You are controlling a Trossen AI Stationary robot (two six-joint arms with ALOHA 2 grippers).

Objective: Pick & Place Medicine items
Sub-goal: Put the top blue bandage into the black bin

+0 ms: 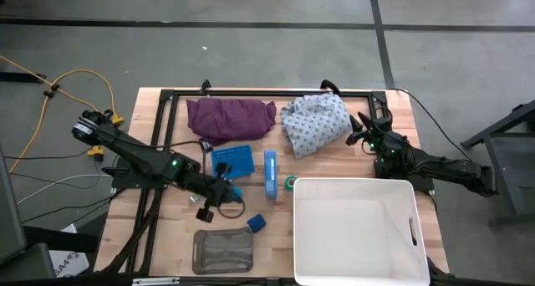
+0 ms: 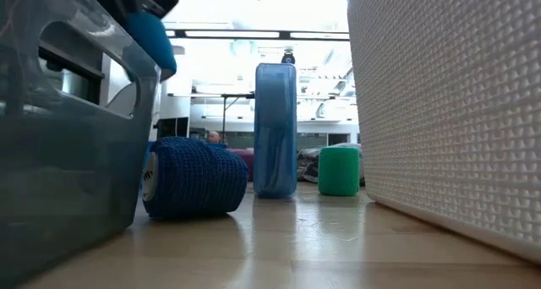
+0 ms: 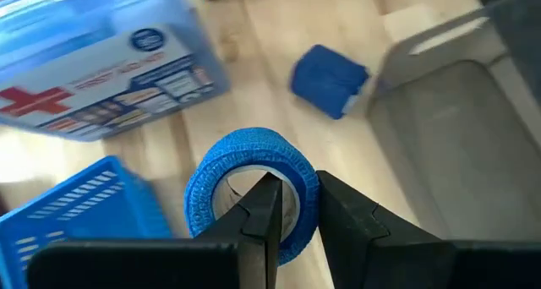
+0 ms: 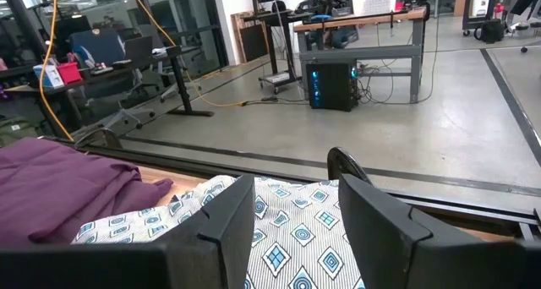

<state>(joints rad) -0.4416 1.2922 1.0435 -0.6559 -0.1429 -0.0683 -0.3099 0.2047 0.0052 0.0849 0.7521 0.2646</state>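
Left wrist view: left claw (image 3: 292, 213) clamped on wall of blue tape roll (image 3: 252, 183), one finger inside ring, other outside. Roll held above bench (image 1: 276, 236), between blue basket (image 1: 232, 160) and clear bin (image 1: 222, 251). Second blue roll (image 1: 257, 223) lies on bench beside bin. Green roll (image 1: 289, 183) touches white basket (image 1: 355, 265). Right claw (image 4: 292, 226) waits with fingers apart, empty, beside patterned cloth (image 1: 316, 123).

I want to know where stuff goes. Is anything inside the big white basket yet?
No, the white basket shows only its bare bottom in the high view.
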